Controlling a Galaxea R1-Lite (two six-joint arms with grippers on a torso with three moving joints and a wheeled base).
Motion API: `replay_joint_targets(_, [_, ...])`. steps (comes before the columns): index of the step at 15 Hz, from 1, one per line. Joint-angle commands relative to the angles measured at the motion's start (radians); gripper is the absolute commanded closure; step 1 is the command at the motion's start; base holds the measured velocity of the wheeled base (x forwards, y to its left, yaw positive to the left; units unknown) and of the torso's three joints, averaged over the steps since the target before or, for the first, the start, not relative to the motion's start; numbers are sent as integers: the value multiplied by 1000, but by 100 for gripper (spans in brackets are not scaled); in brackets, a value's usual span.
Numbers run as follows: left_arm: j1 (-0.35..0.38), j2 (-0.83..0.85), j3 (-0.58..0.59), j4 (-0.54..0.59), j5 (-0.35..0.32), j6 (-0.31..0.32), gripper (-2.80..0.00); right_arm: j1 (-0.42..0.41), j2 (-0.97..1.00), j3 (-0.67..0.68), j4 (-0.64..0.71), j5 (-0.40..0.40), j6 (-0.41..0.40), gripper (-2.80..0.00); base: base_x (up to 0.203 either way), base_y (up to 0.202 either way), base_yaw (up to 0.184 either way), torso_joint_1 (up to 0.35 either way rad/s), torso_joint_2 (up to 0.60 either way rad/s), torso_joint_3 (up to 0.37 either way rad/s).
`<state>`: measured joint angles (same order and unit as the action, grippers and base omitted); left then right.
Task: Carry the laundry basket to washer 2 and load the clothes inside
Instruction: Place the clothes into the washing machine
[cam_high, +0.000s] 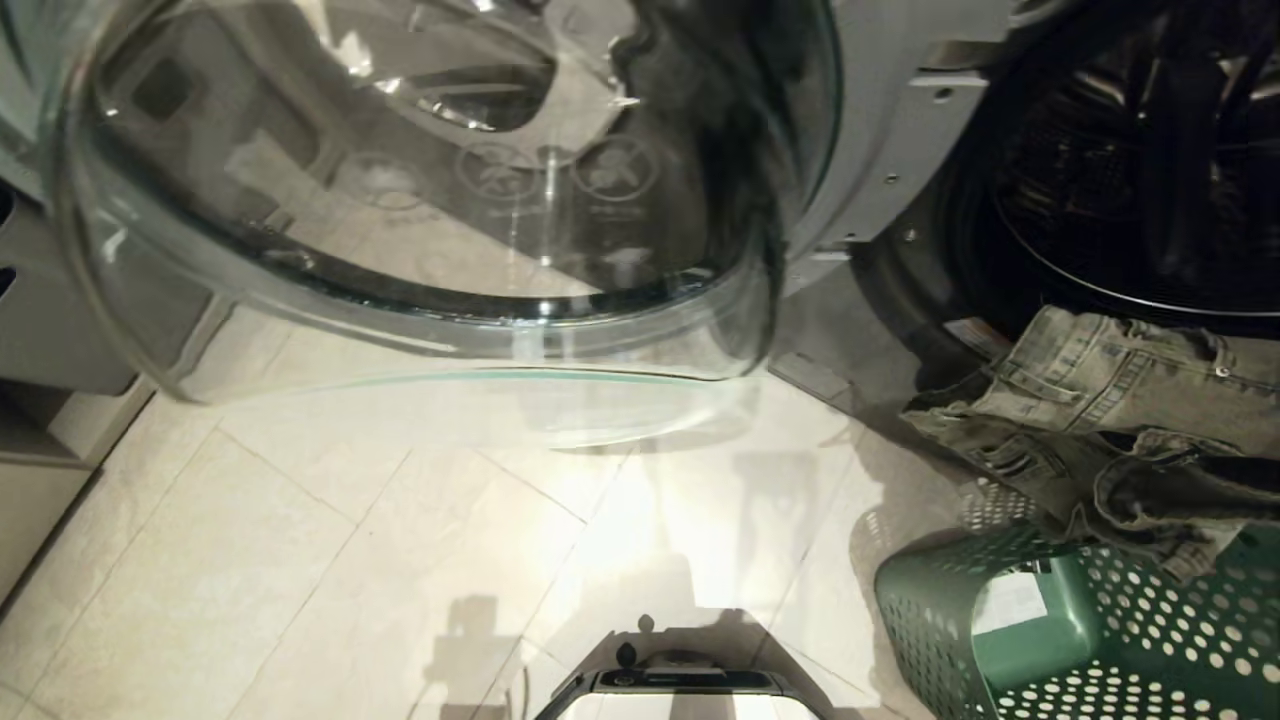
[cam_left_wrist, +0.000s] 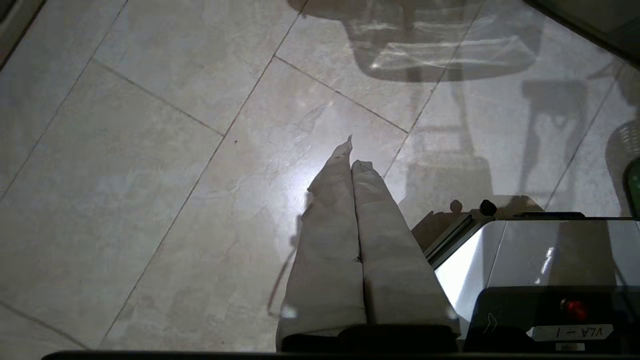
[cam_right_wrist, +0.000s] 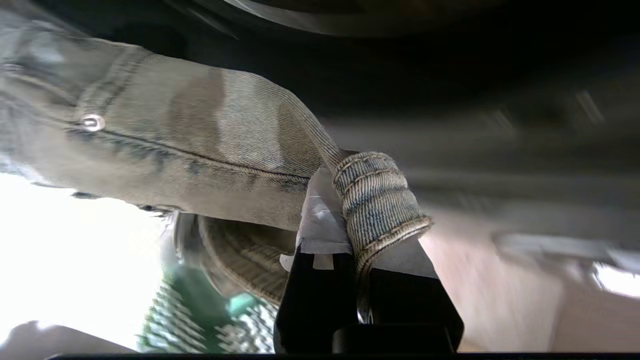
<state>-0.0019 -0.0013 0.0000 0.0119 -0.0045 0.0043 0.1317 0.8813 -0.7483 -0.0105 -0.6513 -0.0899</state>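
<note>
The right gripper (cam_right_wrist: 357, 215) is pinching a folded edge of the jeans (cam_high: 1110, 400), with its jaws pressed tight on the thick seam. It holds them by one end, probably so the rest can hang free and slide into the drum.

In the head view the jeans sit at about 3 o'clock. They hang between the green laundry basket (cam_high: 930, 600) at 5 o'clock and the dark washer drum (cam_high: 1130, 160) at 2 o'clock. One part lies against the drum's lower lip, and the tail droops over the basket rim.

Their long way runs left to right across the front of the drum, waistband end nearest the opening (I think so, from the rivet and pockets).

The glass washer door (cam_high: 450, 200) is swung wide open from 10 to 12 o'clock, out of the way.

The left gripper (cam_left_wrist: 352, 167) is resting over the floor tiles (cam_left_wrist: 150, 200), jaws pressed together, holding nothing.
</note>
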Motion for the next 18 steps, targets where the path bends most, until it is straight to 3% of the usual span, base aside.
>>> replay_joint_targets(1, [0,-2,2,0,0,0,0,1,-10,16,-1,-2,-14,0,-1,9,-168,2,3,1])
replay_joint_targets(2, [0,0,2,0,0,0,0,3,-15,32,-5,13,-22,0,1,3,-153,5,-1,2])
replay_joint_targets(5, [-1,0,2,0,0,0,0,6,-17,70,-8,190,-20,0,1,3,-67,2,0,4])
replay_joint_targets(7, [0,0,2,0,0,0,0,6,18,78,-19,215,-21,0,0,0,0,0,0,0])
replay_joint_targets(13, [0,0,2,0,0,0,0,5,384,90,-528,208,-31,0,0,0,0,0,0,0])
replay_joint_targets(16, [0,0,2,0,0,0,0,6,554,74,-712,208,-37,0,0,0,0,0,0,0])
replay_joint_targets(18, [0,0,2,0,0,0,0,3,630,-8,-818,207,-77,0,0,0,0,0,0,0])
